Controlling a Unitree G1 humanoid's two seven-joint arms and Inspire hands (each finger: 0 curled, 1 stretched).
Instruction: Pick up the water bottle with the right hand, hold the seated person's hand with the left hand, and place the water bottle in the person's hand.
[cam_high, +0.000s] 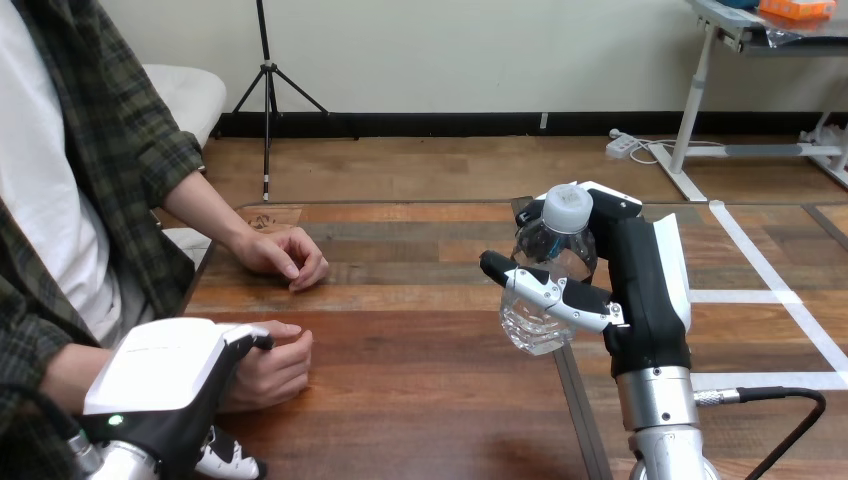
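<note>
Table (420, 350) centre: right hand (645, 285) holds bottle (550, 255), seemingly aloft.

Single head camera, mounted high, facing forward and down across the wooden table (420, 390). Near range: left hand (165, 375) at lower left of frame, right hand (642, 285) with water bottle (556, 245) centre right, person's hands (285, 258) along the left side.

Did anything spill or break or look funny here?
No, nothing stands out. The water bottle is capped and gripped by the right hand, held up above the table. The wood looks dry, with no spill.
</note>
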